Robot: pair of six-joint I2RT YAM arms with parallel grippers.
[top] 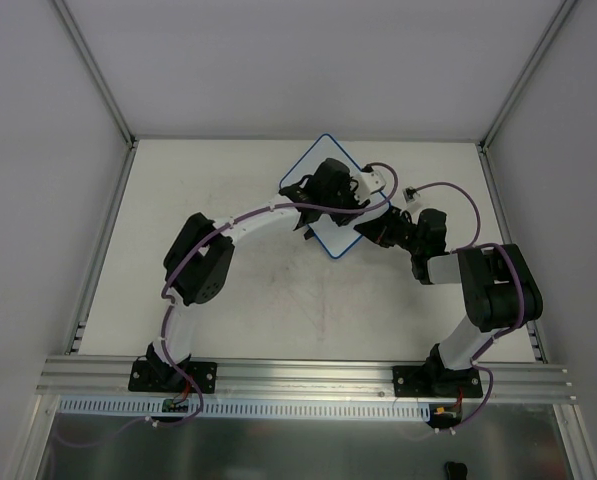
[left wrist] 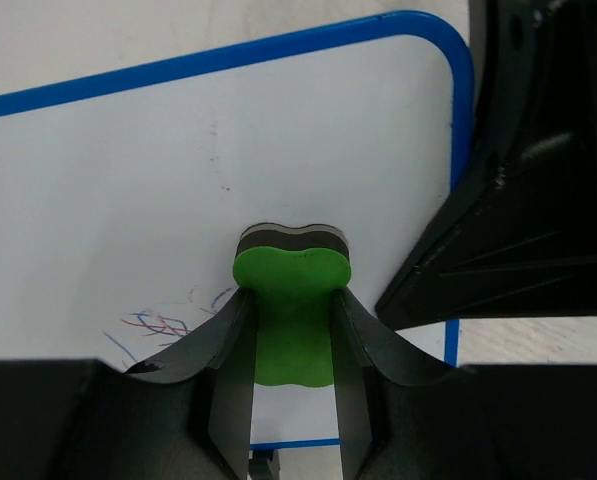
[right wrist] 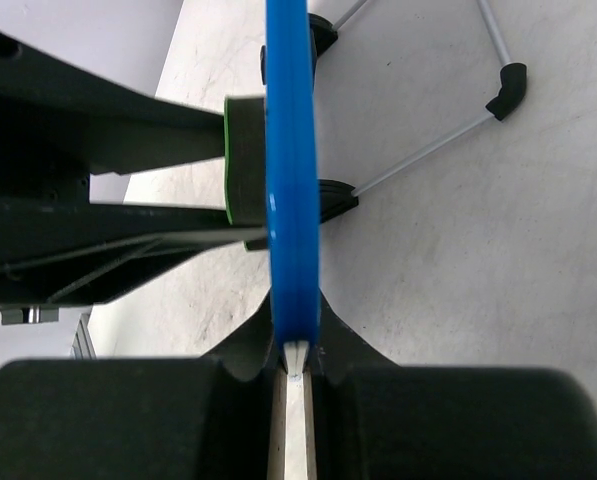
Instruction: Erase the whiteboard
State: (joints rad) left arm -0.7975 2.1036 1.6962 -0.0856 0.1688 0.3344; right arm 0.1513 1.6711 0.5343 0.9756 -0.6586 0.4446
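The whiteboard (top: 321, 166) has a blue frame and stands tilted at the table's back middle. My right gripper (top: 366, 231) is shut on its lower right edge; in the right wrist view the blue frame (right wrist: 293, 150) runs edge-on into the closed jaws (right wrist: 296, 345). My left gripper (left wrist: 291, 298) is shut on the green bone-shaped eraser (left wrist: 288, 265), which presses flat on the white surface (left wrist: 178, 170). Faint red and blue scribbles (left wrist: 158, 325) lie just left of the eraser. The eraser's dark felt side touches the board's left face. Two black clips (right wrist: 328, 198) sit on the board's back.
A thin wire stand (right wrist: 433, 145) with a black end cap projects behind the board above the grey tabletop (right wrist: 478, 260). The right gripper's black body (left wrist: 538, 200) fills the right of the left wrist view. Enclosure walls surround the table (top: 218, 300).
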